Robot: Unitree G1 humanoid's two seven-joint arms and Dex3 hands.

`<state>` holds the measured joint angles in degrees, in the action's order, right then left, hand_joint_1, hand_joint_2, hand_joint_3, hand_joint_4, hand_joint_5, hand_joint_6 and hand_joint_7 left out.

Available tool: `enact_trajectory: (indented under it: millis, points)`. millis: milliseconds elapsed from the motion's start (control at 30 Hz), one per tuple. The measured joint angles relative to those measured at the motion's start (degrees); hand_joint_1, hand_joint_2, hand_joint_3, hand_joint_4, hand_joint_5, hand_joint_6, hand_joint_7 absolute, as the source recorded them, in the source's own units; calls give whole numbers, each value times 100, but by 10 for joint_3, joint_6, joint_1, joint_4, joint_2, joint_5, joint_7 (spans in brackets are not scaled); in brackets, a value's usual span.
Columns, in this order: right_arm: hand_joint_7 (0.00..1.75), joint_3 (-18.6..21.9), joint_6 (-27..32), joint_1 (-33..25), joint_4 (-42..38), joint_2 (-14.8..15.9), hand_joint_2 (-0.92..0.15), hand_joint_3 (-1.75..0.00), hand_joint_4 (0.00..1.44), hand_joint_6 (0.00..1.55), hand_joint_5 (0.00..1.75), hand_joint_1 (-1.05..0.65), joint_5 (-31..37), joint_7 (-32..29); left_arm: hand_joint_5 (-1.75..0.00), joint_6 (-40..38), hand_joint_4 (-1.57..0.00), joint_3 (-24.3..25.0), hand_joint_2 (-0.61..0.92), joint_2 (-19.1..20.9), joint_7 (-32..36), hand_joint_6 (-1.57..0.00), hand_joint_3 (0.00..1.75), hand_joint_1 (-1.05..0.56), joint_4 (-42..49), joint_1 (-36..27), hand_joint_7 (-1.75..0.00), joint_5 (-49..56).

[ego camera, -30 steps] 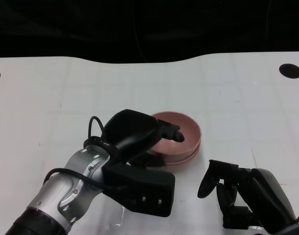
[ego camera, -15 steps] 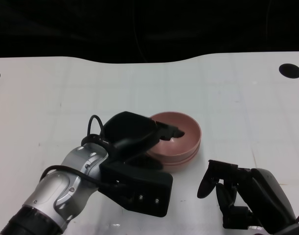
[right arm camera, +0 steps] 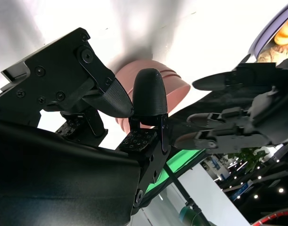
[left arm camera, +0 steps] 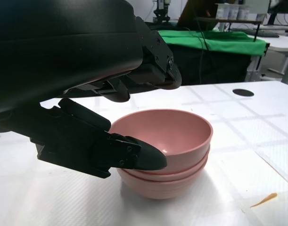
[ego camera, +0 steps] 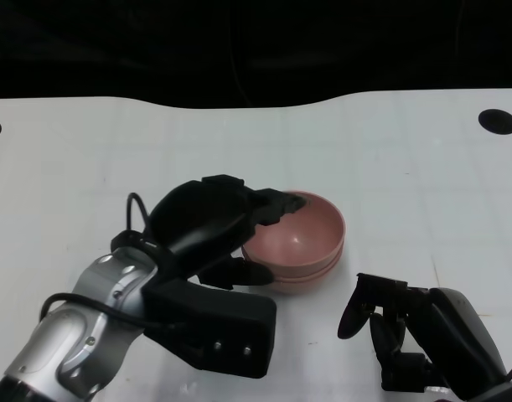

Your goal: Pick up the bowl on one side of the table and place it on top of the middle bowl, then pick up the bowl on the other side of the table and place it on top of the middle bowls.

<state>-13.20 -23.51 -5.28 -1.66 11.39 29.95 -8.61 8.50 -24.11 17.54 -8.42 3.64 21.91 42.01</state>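
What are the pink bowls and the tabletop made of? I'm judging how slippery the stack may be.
The pink bowls look like smooth plastic or melamine with a satin finish: even colour, thin rims, a soft highlight inside. The table seems a white laminate, matte to semi-gloss, with faint grid lines.

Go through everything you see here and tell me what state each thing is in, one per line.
pink bowls: three nested in one stack, upright on the table, nothing inside.
left hand: fingers apart at the stack's rim, one above it and one beside the wall, holding nothing.
right hand: off to the side of the stack, fingers nearly closed, holding nothing.
table: white, carrying the stack.
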Motion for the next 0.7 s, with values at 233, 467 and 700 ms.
enact_trajectory:
  millis: [233,467,700]
  points:
    - [142,0,0,1,-1,0,-20,-151,90,81,175,-14,0,0,-50,28,-42,42,92,7,17,-51,21,-42,-24,-49,-6,-45]
    - [143,-1,-1,1,-2,0,-20,-151,90,81,175,-13,0,-1,-71,91,-46,95,92,10,57,-64,28,-33,-24,-118,-10,-110]
    - [143,-1,-1,2,-4,0,-20,-150,90,81,175,-14,0,-1,-103,130,-50,140,92,4,59,-79,24,-26,-35,-184,-19,-203]
